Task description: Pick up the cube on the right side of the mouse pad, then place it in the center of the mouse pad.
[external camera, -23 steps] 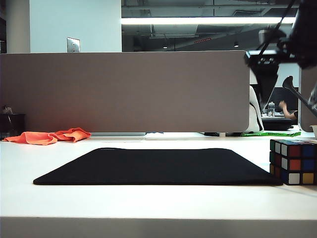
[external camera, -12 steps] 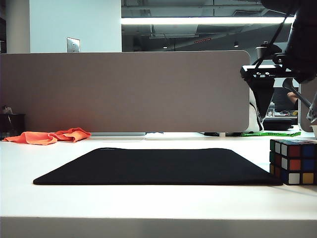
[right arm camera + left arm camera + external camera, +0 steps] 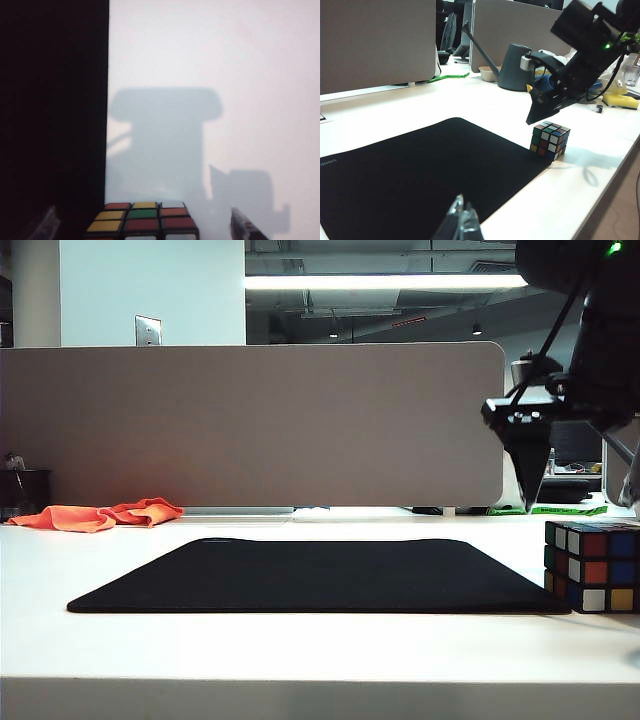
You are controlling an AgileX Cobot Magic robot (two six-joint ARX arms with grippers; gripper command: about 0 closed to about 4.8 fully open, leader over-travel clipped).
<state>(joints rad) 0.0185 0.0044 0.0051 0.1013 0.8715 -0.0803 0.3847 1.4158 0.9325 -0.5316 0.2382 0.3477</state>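
Right claw (image 3: 142,225) open, tips cropped; cube (image 3: 141,221) half cut off.

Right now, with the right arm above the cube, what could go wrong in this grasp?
1. The cube sits against the mouse pad edge; a finger of the open right gripper coming down on that side might catch the pad and drag it.
2. In the right wrist view the cube lies at the frame's edge between the fingertips, so a poorly centred close could twist it.
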